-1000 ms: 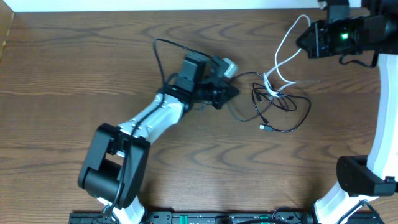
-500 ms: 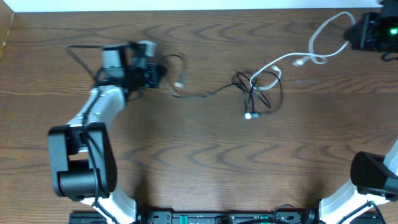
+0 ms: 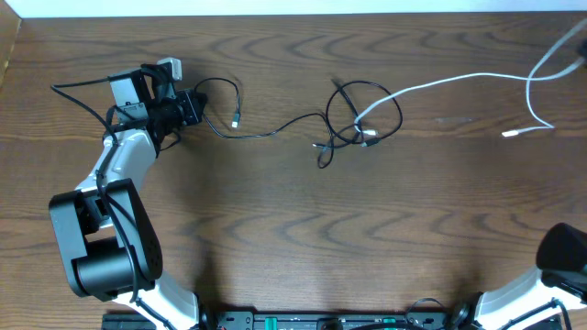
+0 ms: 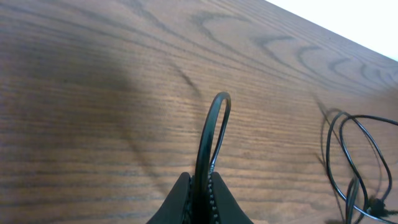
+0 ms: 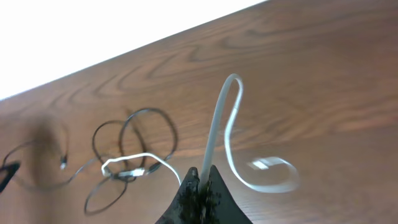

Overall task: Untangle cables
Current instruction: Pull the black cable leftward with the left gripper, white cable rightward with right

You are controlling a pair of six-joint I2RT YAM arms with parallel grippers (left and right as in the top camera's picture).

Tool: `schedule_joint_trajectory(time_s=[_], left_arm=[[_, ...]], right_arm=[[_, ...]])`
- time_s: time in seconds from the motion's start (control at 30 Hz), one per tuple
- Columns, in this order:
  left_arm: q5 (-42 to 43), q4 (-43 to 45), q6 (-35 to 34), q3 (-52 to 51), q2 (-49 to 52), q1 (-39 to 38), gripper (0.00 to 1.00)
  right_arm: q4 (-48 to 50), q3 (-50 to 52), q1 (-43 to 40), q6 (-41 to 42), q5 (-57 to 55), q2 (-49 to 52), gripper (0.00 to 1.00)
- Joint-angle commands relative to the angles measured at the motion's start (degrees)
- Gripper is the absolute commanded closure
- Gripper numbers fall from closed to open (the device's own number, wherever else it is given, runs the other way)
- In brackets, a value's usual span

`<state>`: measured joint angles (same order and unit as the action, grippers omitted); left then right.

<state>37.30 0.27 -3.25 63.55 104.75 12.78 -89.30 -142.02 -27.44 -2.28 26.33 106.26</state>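
Wider apart now, the arms stretch both cords across the bench (image 3: 275,238): left jaws pinch the black cable (image 3: 275,134), right jaws the white cable (image 3: 449,82), still knotted mid-bench.

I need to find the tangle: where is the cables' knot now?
In the overhead view, the knot lies at upper middle of the table, the white cable running right from it and the black cable left toward the left gripper.

Brown table (image 3: 275,238), black cable (image 4: 202,158), white cable (image 5: 216,127)
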Motion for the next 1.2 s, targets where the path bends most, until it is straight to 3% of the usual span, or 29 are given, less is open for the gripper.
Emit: schedule_joint_trajectory(time_s=[0.0, 0.57, 0.83, 1.0, 1.17], left_arm=[[-1.2, 0.83, -0.5, 0.42, 0.07, 0.5, 0.93], [-6.91, 4.35, -0.59, 0.42, 1.4, 0.9, 0.92], [-6.38, 5.88, -8.44, 0.42, 7.21, 5.22, 0.93], [-2.84, 6.32, -8.46, 0.42, 9.99, 6.84, 0.92], [-4.57, 6.47, -8.24, 0.44, 10.14, 7.34, 0.93]], right_arm=[[0.0, -0.26, -5.9, 0.98, -0.28, 1.73, 0.99], [0.15, -0.26, -24.17, 6.16, -4.55, 4.76, 0.99], [-0.07, -0.26, -32.79, 9.16, -4.66, 4.76, 0.99], [0.11, -0.26, -32.63, 9.68, -5.57, 4.79, 0.99], [0.0, -0.26, -30.18, 15.91, -19.76, 7.52, 0.99]])
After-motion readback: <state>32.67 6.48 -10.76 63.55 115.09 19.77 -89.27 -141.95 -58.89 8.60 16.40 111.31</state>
